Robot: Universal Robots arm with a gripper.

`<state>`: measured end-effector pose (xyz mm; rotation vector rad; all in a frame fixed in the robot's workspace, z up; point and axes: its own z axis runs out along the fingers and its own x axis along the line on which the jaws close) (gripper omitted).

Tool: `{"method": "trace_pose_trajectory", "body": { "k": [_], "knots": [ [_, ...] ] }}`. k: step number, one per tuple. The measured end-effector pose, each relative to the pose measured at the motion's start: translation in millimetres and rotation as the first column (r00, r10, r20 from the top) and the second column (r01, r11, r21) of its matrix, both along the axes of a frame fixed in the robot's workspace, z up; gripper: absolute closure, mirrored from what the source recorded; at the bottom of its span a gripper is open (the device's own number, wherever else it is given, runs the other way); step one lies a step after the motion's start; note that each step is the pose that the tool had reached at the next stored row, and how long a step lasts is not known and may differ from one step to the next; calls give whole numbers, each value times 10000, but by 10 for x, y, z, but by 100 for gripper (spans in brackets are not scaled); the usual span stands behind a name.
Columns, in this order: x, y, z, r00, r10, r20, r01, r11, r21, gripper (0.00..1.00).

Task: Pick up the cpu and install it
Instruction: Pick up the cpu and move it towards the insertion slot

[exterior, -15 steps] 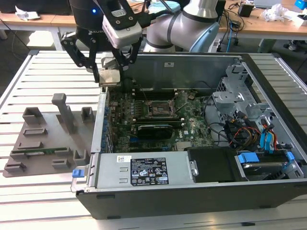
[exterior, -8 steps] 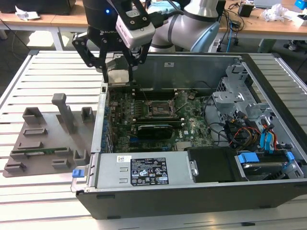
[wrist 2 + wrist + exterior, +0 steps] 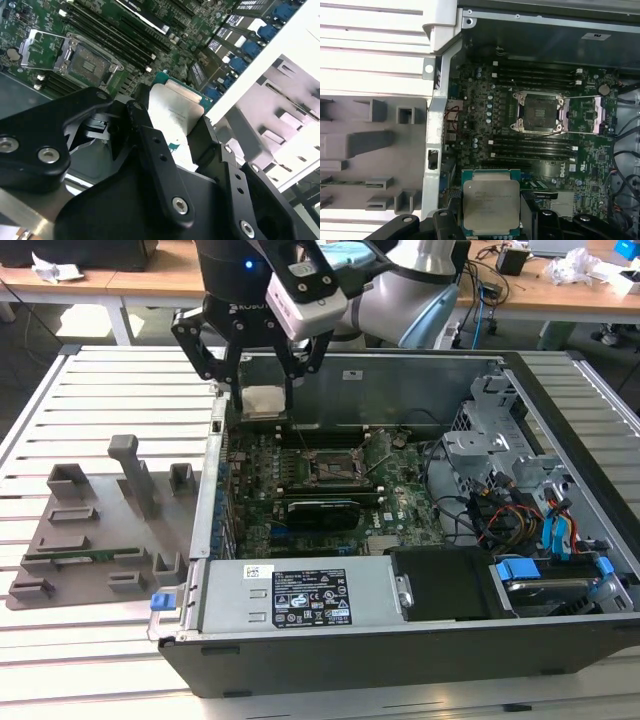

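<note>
cpu gripped by its edges, flat, in the claw, fingers closed on it. Held above the case wall, apparently clear of it. Open socket on motherboard well apart. Grey fixture tray on bench outside the case.

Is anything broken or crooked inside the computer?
Nothing looks broken or spilled. The gripper holds the cpu squarely over the open case, and the socket sits open, its cover swung aside.
</note>
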<state>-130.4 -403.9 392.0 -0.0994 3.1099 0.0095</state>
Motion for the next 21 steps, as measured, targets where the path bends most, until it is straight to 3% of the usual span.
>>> {"method": "trace_pose_trajectory", "body": {
  "k": [6,15,21],
  "knots": [
    [92,38,-11,10000,0,-1,0,10000,-12,45],
    [208,134,-65,10000,1,-1,-1,10000,-45,45],
    [250,166,-84,10000,0,0,0,10000,-82,45]
  ]
}}
